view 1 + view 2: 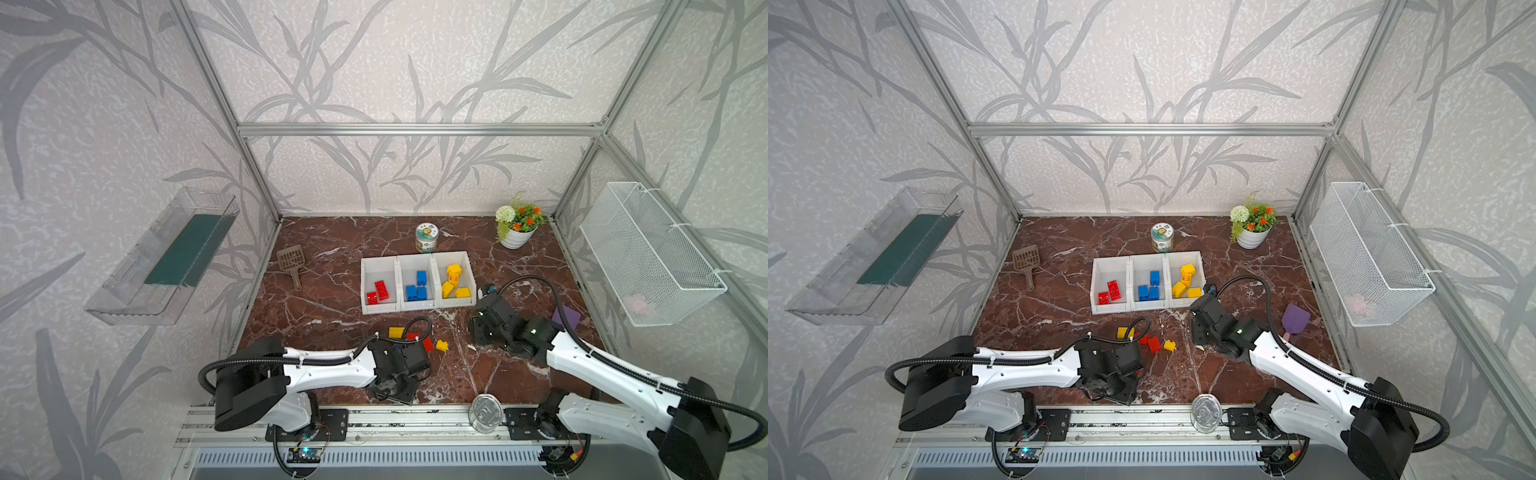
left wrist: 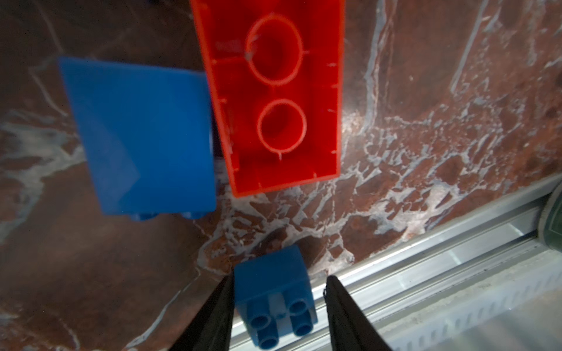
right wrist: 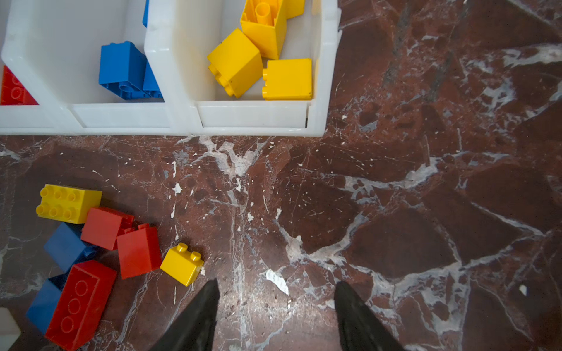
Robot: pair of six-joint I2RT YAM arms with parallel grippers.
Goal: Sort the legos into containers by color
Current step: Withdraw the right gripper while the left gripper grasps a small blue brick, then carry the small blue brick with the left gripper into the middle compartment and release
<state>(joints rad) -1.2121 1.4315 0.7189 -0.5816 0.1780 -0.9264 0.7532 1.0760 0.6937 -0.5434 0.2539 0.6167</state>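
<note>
Three joined white containers stand mid-table, holding red legos, blue ones and yellow ones from left to right. Loose legos lie in front of them: a yellow brick, red bricks, a small yellow one and blue ones. My left gripper is low by the table's front edge, open, its jaws close around a small blue brick; one finger touches it and a narrow gap shows at the other. My right gripper hangs open over bare marble, right of the pile.
A long red brick lies studs-down beside a larger blue brick just beyond the left gripper. Also here: a brown scoop, a jar, a flower pot, a purple scoop, and a tin on the front rail.
</note>
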